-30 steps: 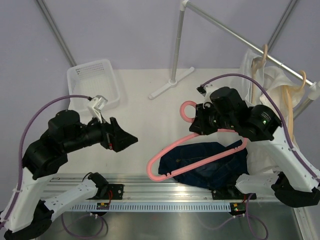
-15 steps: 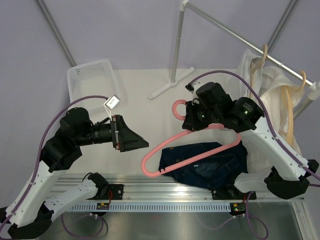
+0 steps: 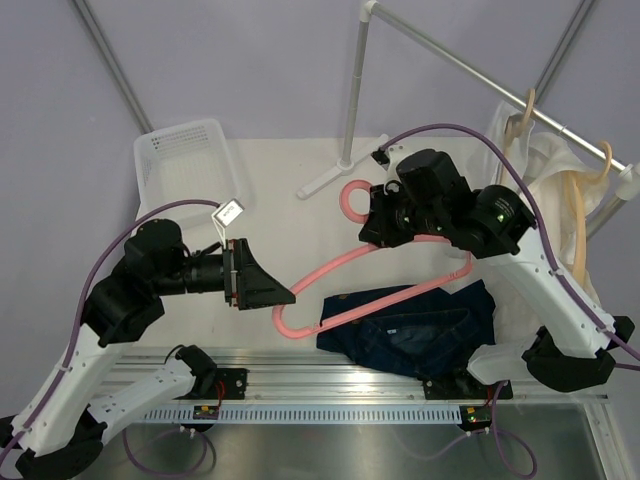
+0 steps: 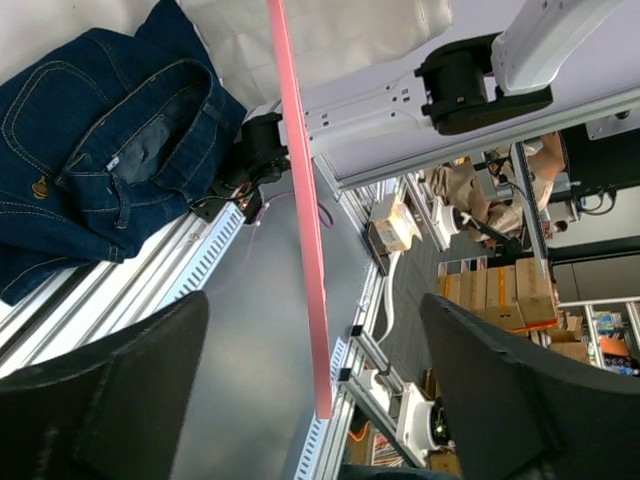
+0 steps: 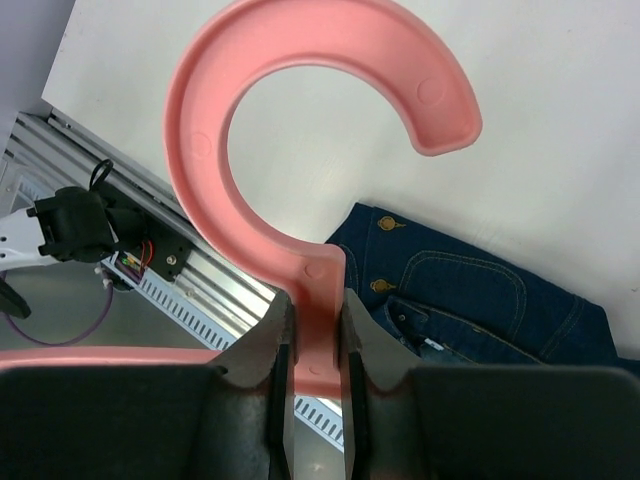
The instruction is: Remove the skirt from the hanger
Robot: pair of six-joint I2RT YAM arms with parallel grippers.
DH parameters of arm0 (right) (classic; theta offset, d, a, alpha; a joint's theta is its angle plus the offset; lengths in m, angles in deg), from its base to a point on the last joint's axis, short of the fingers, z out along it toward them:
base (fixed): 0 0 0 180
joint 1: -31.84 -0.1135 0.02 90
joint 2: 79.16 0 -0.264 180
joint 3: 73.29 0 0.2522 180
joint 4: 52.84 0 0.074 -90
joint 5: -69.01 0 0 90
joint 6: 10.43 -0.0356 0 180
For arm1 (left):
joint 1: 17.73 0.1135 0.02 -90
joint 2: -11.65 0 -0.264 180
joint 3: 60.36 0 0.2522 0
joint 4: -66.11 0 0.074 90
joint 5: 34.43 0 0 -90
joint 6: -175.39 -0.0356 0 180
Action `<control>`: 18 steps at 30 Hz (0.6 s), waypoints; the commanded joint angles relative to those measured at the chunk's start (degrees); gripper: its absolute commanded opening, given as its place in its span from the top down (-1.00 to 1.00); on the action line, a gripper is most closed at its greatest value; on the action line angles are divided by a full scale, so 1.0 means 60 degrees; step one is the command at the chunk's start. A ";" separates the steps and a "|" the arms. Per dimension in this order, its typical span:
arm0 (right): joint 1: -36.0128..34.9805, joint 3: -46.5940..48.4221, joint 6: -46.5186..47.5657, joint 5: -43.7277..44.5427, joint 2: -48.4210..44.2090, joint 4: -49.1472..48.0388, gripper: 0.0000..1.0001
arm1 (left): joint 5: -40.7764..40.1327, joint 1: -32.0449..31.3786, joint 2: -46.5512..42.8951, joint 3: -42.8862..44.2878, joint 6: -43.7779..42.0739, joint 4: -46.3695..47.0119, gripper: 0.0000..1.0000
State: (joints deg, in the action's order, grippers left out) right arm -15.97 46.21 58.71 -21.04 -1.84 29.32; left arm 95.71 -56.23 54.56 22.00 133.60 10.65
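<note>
Pink plastic hanger | smooth, C-hook | dk denim skirt, crumpled, stitched

Pink hanger, blue denim skirt, white basket

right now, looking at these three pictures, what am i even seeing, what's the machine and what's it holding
Two robot arms are bolted at the near edge of a white table. The wide picture comes from a camera above and behind them; the other two from a camera on each wrist. The right gripper is shut on the neck of a pink hanger, held above the table. The left gripper is open and holds nothing. A denim skirt lies on the table, apparently free of the hanger. A white basket sits far left.
</note>
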 commanded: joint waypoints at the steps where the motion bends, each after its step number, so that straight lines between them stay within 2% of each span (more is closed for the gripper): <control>1: 0.0088 0.0527 -0.0126 0.0536 0.0252 -0.0399 1.00 | 0.0721 -0.0043 0.0011 -0.0183 0.0095 0.0064 -0.62; 4: 0.0088 0.0746 -0.0389 0.0682 0.0545 -0.0502 1.00 | 0.0737 -0.0087 0.0011 -0.0256 0.0125 0.0020 -0.43; 6: 0.0088 0.0922 -0.0551 0.0770 0.0677 -0.0560 1.00 | 0.0649 -0.0087 0.0010 -0.0213 0.0052 -0.0067 -0.40; 8: 0.0102 0.1025 -0.0741 0.0800 0.0736 -0.0604 1.00 | 0.0576 -0.0087 0.0025 -0.0212 0.0052 -0.0083 -0.25; 9: 0.0088 0.1069 -0.0800 0.0713 0.0780 -0.0633 1.00 | 0.0518 -0.0102 0.0025 -0.0212 0.0052 -0.0068 -0.09; 10: 0.0088 0.1113 -0.0858 0.0669 0.0810 -0.0648 1.00 | 0.0386 -0.0102 0.0025 -0.0227 0.0052 -0.0082 0.54; 11: 0.0088 0.1157 -0.0902 0.0625 0.0824 -0.0619 1.00 | 0.0255 -0.0087 0.0040 -0.0227 0.0008 -0.0155 0.92; 12: 0.0088 0.1172 -0.0961 0.0624 0.0853 -0.0575 1.00 | -0.0037 -0.0087 0.0170 -0.0009 -0.0094 -0.0721 1.00; 13: 0.0102 0.1273 -0.0990 0.0624 0.0868 -0.0488 0.42 | -0.0576 -0.0087 0.0230 0.0094 -0.0254 -0.0959 1.00; 16: 0.0102 0.1566 -0.1312 0.1310 0.0883 0.0243 -0.92 | -0.1311 -0.0087 0.0434 0.0518 -0.0562 -0.1823 1.00; 18: 0.0088 0.1713 -0.1371 0.1926 0.0723 0.0946 -0.99 | -0.1590 -0.0102 0.0552 0.0738 -0.0840 -0.2713 1.00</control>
State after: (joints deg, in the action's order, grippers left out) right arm -15.71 53.07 52.68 -15.58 3.45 30.11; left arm 90.74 -56.64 56.90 22.29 131.68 1.01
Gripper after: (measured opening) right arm 0.973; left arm 0.072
